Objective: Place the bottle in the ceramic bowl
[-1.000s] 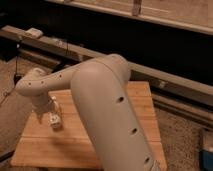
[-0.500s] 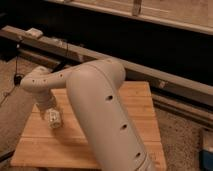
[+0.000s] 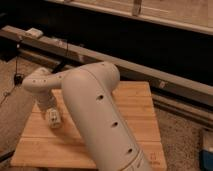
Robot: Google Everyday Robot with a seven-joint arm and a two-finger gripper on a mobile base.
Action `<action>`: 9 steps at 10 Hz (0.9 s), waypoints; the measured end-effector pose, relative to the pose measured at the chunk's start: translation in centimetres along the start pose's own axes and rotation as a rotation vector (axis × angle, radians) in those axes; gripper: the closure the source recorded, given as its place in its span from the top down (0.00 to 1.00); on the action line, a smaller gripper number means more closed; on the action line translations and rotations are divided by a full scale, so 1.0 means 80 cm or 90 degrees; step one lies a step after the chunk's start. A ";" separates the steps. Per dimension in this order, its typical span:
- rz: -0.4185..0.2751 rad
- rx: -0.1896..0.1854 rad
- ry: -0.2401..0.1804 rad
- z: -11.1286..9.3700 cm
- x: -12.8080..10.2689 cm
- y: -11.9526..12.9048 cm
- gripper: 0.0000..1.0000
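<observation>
My gripper (image 3: 52,119) hangs from the pale arm (image 3: 95,115) over the left part of the wooden table (image 3: 132,107), low and close to its surface. A small whitish thing with dark marks sits right at the gripper's tip; it looks like the bottle (image 3: 54,120), but I cannot tell whether it is held or lying on the table. The ceramic bowl is out of view, perhaps hidden behind the arm.
The big arm link covers the middle and front of the table. A long metal rail (image 3: 150,75) runs behind the table, with a dark wall beyond. A cable (image 3: 17,75) hangs at the left. A blue object (image 3: 207,152) stands on the floor at the right.
The big arm link has swung a little to the left and nearer the camera. The gripper has moved down a little over the table's left side.
</observation>
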 end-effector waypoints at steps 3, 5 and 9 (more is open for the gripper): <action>-0.001 0.001 0.006 0.013 -0.012 -0.005 0.65; -0.007 -0.001 0.013 0.017 -0.018 -0.006 0.53; -0.010 -0.029 0.017 0.008 -0.021 -0.008 0.13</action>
